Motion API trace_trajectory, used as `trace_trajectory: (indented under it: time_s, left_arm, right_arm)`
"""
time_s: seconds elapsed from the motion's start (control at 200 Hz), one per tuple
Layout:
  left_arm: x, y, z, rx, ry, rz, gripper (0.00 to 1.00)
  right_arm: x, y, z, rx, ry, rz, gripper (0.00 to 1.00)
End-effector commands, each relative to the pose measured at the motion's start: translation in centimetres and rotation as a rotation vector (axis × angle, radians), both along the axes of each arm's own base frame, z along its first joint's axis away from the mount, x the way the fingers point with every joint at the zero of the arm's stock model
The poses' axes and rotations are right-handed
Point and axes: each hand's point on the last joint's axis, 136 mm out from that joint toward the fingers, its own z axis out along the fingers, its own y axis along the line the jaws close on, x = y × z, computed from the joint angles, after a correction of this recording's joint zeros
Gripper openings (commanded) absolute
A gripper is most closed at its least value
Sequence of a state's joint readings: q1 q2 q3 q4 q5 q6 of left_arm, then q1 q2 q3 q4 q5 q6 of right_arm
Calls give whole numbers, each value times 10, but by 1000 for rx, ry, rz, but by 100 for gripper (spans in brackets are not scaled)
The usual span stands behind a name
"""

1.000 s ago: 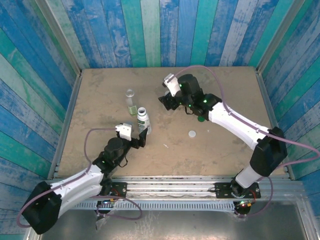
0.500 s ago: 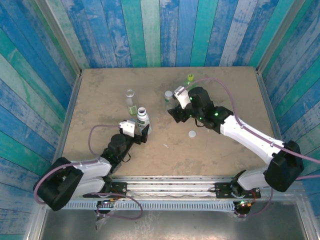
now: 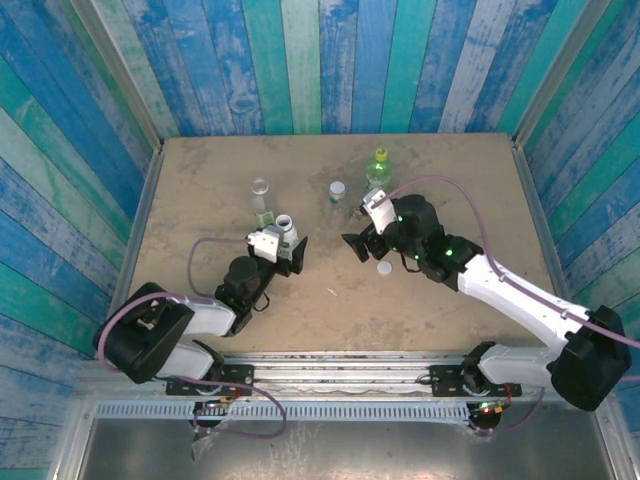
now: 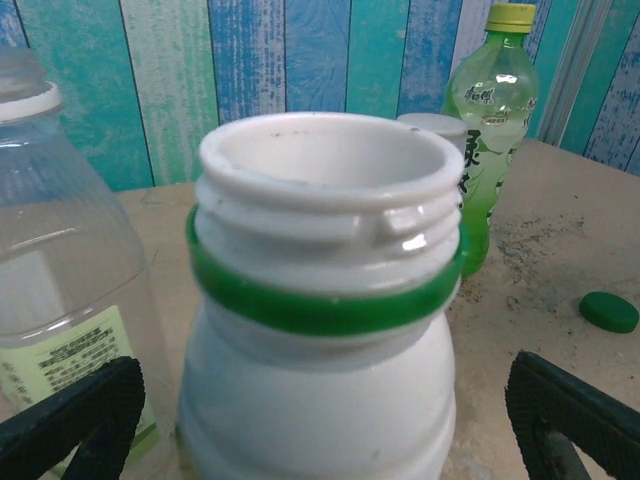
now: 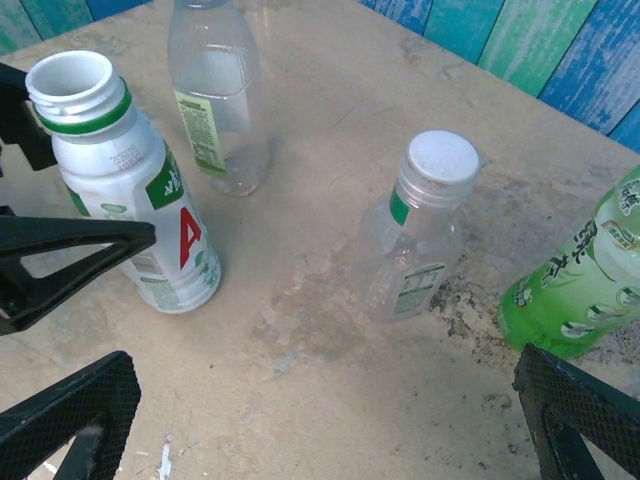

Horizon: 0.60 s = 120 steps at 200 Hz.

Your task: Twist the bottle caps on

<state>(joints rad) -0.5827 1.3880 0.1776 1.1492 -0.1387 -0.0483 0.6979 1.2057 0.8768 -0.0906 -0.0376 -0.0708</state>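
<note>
Left claw (image 4: 320, 410) spread wide astride the uncapped white bottle (image 3: 285, 228), not touching it. Right claw (image 3: 358, 245) open and empty, loose white cap (image 3: 384, 268) just beside it. Capped clear bottle (image 3: 337, 195) and green bottle (image 3: 378, 168) stand beyond.

The white bottle (image 5: 125, 205) bore a green ring and red print; the green bottle (image 5: 578, 290) beyond it had a yellow-green cap (image 4: 511, 14).

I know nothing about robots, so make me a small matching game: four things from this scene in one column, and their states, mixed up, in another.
1. white bottle
2. small clear bottle
3. green bottle
4. dark green cap

a. lying loose, on no bottle
b. wears a yellow-green cap
c. open, no cap
d. wears a white cap

Pairs: 1-c, 2-d, 3-b, 4-a
</note>
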Motion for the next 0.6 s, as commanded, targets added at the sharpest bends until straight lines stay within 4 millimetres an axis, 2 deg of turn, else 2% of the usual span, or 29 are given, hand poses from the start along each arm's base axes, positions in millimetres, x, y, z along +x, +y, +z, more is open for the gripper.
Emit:
trace_trajectory:
  time_s: [0.0,0.21,0.375,0.471,0.596]
  left_arm:
    - [6,-6,10,-10,-42,-17,100]
    - [9,-7,5,3,-27,-14,92]
    - [10,-7,4,7,-22,-10,82]
    - [10,-8,3,9,-17,-13,72]
    - [11,-8,2,16,-16,-16,66]
  right_arm:
    - [4,-7,6,53,-15,-46,100]
    - [-1,-7,-2,63,20,-39,100]
    - [-6,-5,-3,66,37,-19,100]
    - [-6,-6,-5,60,45,-21,100]
    - [-6,-7,-5,52,46,-26,100]
